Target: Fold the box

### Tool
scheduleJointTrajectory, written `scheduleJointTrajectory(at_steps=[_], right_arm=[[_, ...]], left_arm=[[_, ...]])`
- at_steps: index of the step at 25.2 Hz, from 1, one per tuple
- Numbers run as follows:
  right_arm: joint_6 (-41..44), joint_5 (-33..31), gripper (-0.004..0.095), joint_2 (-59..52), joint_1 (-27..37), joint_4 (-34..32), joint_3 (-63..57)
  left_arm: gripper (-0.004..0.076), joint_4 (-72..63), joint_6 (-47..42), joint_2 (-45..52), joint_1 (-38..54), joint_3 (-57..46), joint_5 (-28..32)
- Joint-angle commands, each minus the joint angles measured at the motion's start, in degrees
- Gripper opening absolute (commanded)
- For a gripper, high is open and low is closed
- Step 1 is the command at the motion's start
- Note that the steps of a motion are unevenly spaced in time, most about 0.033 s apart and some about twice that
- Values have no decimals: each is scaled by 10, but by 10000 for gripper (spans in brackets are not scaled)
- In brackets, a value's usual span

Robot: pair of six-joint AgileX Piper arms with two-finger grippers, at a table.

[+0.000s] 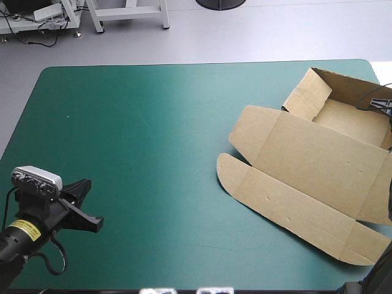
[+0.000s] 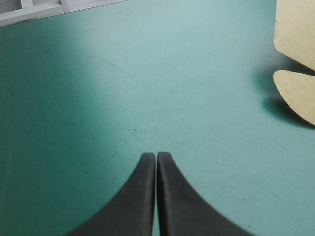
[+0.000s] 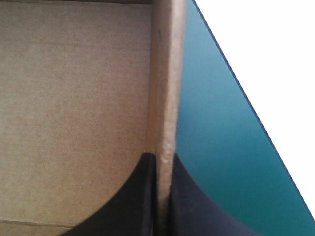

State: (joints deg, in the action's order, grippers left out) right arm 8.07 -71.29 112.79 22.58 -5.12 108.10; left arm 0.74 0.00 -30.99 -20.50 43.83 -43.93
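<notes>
The brown box (image 1: 306, 159) lies at the table's right side. Its tray end at the far right has walls raised, and its lid lies flat toward the front with rounded flaps. My right gripper (image 3: 161, 160) is shut on an upright wall of the box (image 3: 167, 73), with the tray's floor (image 3: 74, 98) on one side. My left gripper (image 1: 95, 224) hovers near the front left corner, far from the box. It is shut on nothing (image 2: 156, 156), and two rounded box flaps (image 2: 298, 93) show well ahead of it and to the side.
The teal-green cover (image 1: 153, 147) stretches between the left gripper and the box. The table's right edge (image 3: 246, 113) runs close beside the gripped wall. The box's far corner sits near the table's far right corner (image 1: 367, 64).
</notes>
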Motion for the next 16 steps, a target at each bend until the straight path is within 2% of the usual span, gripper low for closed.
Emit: scheduleJointTrajectory(at_steps=[1, 5, 7, 9, 11, 12, 13, 14, 16], right_arm=[[0, -1, -19, -5, 4, -7, 17], [12, -3, -3, 8, 4, -19, 17], [12, 1, 69, 8, 4, -20, 17], [12, 5, 196, 7, 4, -18, 17], [12, 5, 419, 7, 4, -15, 17], [12, 5, 584, 7, 4, -14, 17], [12, 5, 680, 7, 4, -14, 17], [12, 3, 756, 7, 4, -14, 17], [0, -3, 766, 0, 4, -15, 17]], left_arm=[[-6, -1, 0, -2, -4, 14, 38], [-6, -1, 0, -2, -4, 14, 34], [-6, -1, 0, -2, -4, 14, 30], [-6, -1, 0, -2, -4, 14, 30], [-6, -1, 0, -2, -4, 14, 30], [-6, -1, 0, -2, -4, 14, 29], [-6, -1, 0, -2, -4, 14, 27], [-6, -1, 0, -2, -4, 14, 24], [-6, -1, 0, -2, -4, 14, 19]])
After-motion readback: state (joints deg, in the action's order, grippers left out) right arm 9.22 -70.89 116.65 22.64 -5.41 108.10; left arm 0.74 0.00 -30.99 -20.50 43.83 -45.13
